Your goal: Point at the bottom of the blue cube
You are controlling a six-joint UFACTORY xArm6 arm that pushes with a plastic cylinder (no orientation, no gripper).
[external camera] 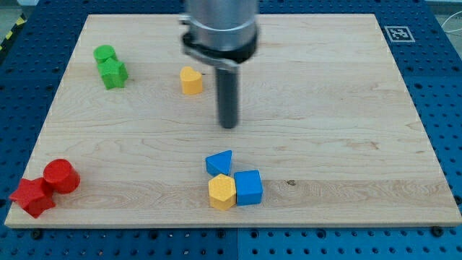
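My tip (pixel 229 124) sits near the middle of the board (pixel 346 108), well above the cluster of blocks in the lower centre of the frame and touching none of them. I have no jaws, only the bare rod, and it holds nothing.

The blue cube (pixel 248 187) lies lower centre, slightly right of my tip's column. The yellow hexagon (pixel 222 191) touches its left side, and the blue triangle (pixel 219 162) sits just above the hexagon.

The yellow heart (pixel 191 80) is upper centre-left, just left of the rod. The green cylinder (pixel 105 53) and green star (pixel 113 72) touch in the upper left. The red cylinder (pixel 60 176) and red star (pixel 32 196) touch in the lower left corner.
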